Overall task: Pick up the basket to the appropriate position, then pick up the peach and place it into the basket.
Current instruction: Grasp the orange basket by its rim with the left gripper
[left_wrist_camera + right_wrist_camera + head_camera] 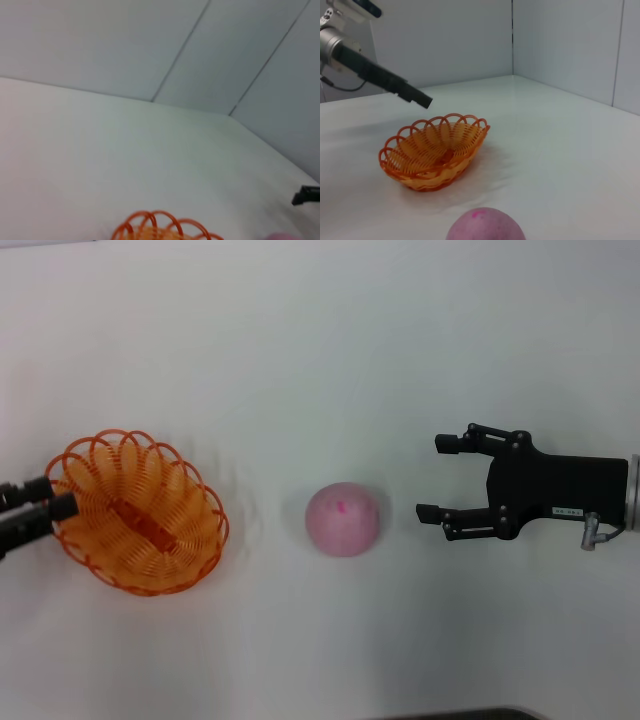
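I'm seeing my right gripper (pixel 430 476) hanging with its jaws spread wide, just beside the peach (pixel 343 519), which is sitting on the white table (pixel 320 350) and not touching it. Farther left, the orange basket (pixel 139 512) is resting on the table, well apart from the peach. My left gripper (pixel 55 496) is reaching the basket's left rim; whether it is pinching it I cannot tell.

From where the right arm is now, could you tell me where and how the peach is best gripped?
Grip the peach across its widest middle, coming in level from the robot's right, where the open right gripper already faces it. It is round and stands clear of the basket, so any opposite sides should do.
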You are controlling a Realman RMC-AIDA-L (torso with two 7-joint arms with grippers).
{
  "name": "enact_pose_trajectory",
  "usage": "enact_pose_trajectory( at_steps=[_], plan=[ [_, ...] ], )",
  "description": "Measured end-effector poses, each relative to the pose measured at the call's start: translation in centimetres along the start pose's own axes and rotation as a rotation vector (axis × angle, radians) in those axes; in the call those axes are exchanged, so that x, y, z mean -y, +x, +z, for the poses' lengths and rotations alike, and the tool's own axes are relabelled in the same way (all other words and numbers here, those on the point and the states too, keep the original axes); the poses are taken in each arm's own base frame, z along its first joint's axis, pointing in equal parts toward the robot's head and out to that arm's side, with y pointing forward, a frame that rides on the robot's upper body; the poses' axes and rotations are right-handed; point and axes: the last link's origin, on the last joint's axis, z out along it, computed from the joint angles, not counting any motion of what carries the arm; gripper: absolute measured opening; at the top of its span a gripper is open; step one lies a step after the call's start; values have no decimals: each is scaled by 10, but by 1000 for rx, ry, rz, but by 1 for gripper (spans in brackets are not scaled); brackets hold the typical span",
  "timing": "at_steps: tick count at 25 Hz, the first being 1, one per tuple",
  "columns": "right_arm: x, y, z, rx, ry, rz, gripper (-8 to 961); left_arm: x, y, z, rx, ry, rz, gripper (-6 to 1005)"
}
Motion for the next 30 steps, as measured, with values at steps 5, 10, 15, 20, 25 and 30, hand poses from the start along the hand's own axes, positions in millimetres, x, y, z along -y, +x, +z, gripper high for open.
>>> enact_pose_trajectory(
  at_steps=[5,10,15,20,25,30],
  plan=[
    [0,0,0,0,2,0,940,9,20,4,7,29,-38,580],
    [0,0,0,-1,1,0,940,18,37,12,64,41,-65,580],
    [1,-1,1,0,-1,-3,940,21,46,23,165,48,-53,550],
    [1,-2,1,1,-3,-1,940,25,59,28,226,74,5,535],
    [2,-3,2,2,-5,6,940,25,72,32,252,89,67,539],
    [2,-3,2,2,-5,6,940,29,76,36,277,119,104,542]
  ],
)
